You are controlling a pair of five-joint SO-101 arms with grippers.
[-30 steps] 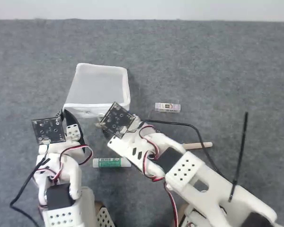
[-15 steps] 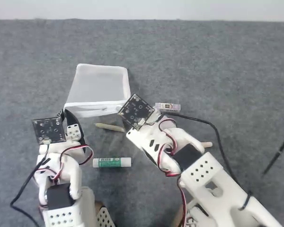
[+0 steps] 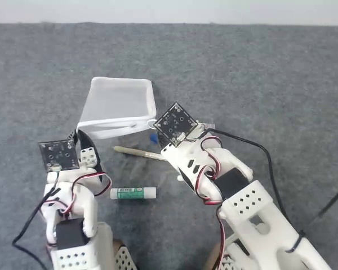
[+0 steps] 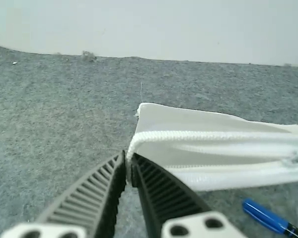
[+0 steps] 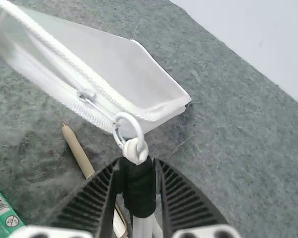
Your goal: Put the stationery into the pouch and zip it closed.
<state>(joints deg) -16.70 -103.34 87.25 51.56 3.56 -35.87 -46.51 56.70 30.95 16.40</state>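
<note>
The white pouch [image 3: 119, 100] lies on the grey carpet with its mouth toward the arms. My left gripper [image 4: 128, 166] is shut on the pouch's [image 4: 213, 124] near corner, at the end of the zipper. My right gripper [image 5: 135, 161] is shut on the black tab of the zipper pull, whose ring [image 5: 129, 126] leads to the slider [image 5: 87, 96]. In the high view the right gripper [image 3: 156, 134] sits at the pouch's right corner. A blue pen [image 4: 265, 217] lies just in front of the mouth. On the carpet are a wooden pencil [image 3: 136, 152] and a green-labelled glue stick [image 3: 133, 193].
The left arm [image 3: 73, 185] stands at the near left and the right arm [image 3: 225, 185] crosses the near right, covering part of the pencil. A black cable [image 3: 253, 146] loops beside it. Bare carpet [image 3: 259, 73] stretches beyond and to the right of the pouch.
My right gripper has travelled rightward along the pouch mouth, from its middle to the right corner. The pencil's left part has come into sight. The left arm has stayed put.
</note>
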